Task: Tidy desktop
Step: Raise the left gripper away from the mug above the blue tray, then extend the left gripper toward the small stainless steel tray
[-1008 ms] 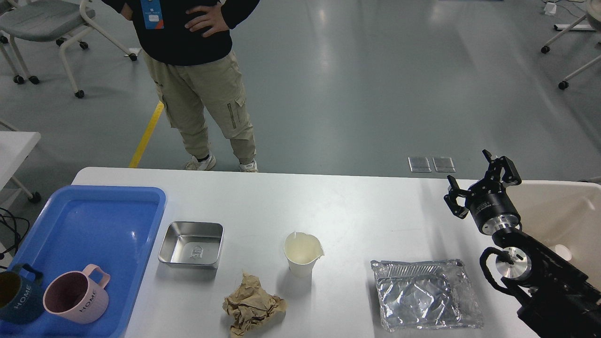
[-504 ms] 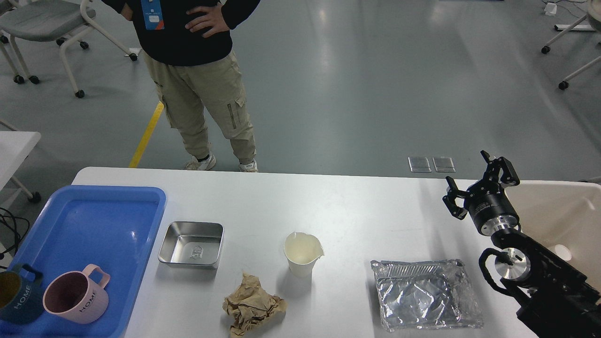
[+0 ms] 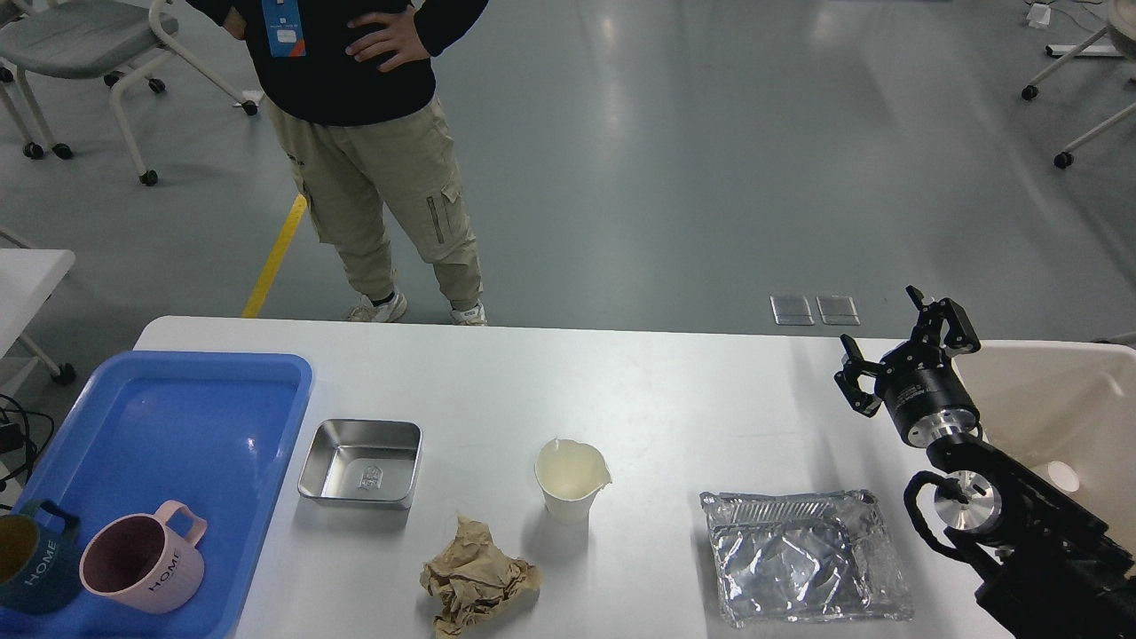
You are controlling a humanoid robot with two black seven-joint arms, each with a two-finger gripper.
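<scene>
- The right tool (image 3: 898,341) is seen raised over the far right part of the white surface (image 3: 674,399), its two fingers spread apart with nothing between them.
- The left tool is not shown in the view.
- Just to the right of the tool, a beige plastic bin (image 3: 1056,399) is placed at the surface's right end; its near-left rim is partly covered by the black arm.
- Nearer the robot and below the tool, a crumpled foil tray (image 3: 803,557) is laid flat close to the front edge, with bare surface between it and the tool.
- Well to the left of the foil tray, a white paper cup (image 3: 571,479) with a bent rim is stood upright near the middle.
- A crumpled brown paper wad (image 3: 477,577) is found just in front and to the left of the cup, near the front edge.
- A square steel dish (image 3: 361,462) is set left of the cup, just beside a blue plastic tray (image 3: 177,417) that covers the left end.
- A pink mug (image 3: 138,568) and a dark blue mug (image 3: 31,568) are held in the tray's near corner, side by side.
- The far strip of the surface is left bare along its whole back edge.
- A person (image 3: 373,142) is seen standing on the floor beyond the far edge.
</scene>
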